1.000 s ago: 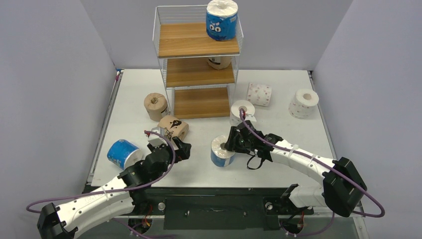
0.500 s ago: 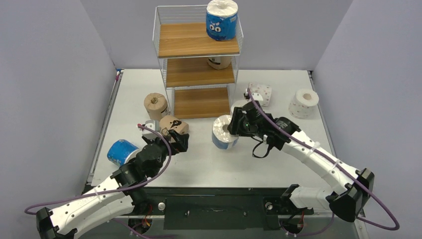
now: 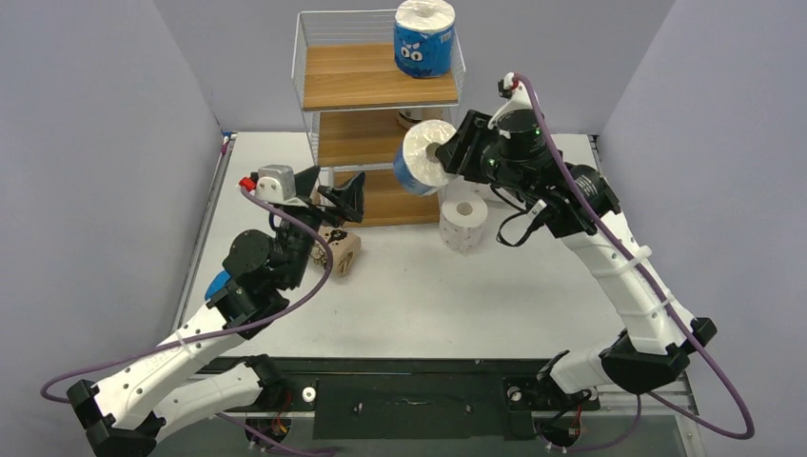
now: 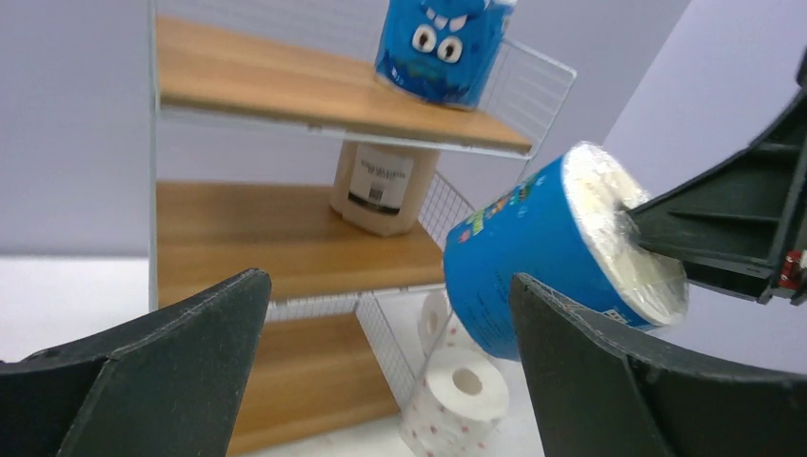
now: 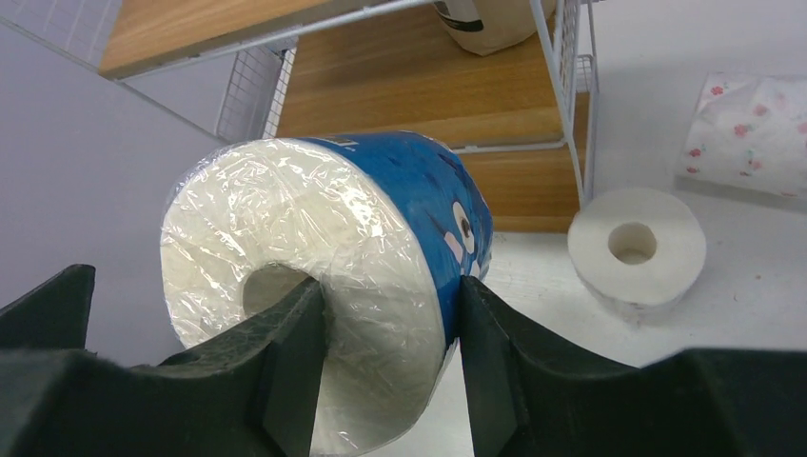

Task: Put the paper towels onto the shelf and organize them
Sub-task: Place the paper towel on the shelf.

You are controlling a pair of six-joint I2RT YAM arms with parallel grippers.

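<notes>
One blue-wrapped paper towel roll (image 3: pixel 419 162) hangs pinched in my right gripper (image 3: pixel 455 152) beside the wooden wire-framed shelf (image 3: pixel 352 88); my left gripper (image 3: pixel 328 188) is spread.

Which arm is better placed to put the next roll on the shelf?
Right. The right gripper is shut on a blue roll, held up near the middle tier of the shelf. The left gripper hangs open and empty in front of the shelf.

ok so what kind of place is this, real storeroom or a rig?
Looks like a lab test cell, not a storeroom: plain grey partition walls box in a white table, two arms are bolted at its near edge, and a small staged shelf holds wrapped rolls.
</notes>
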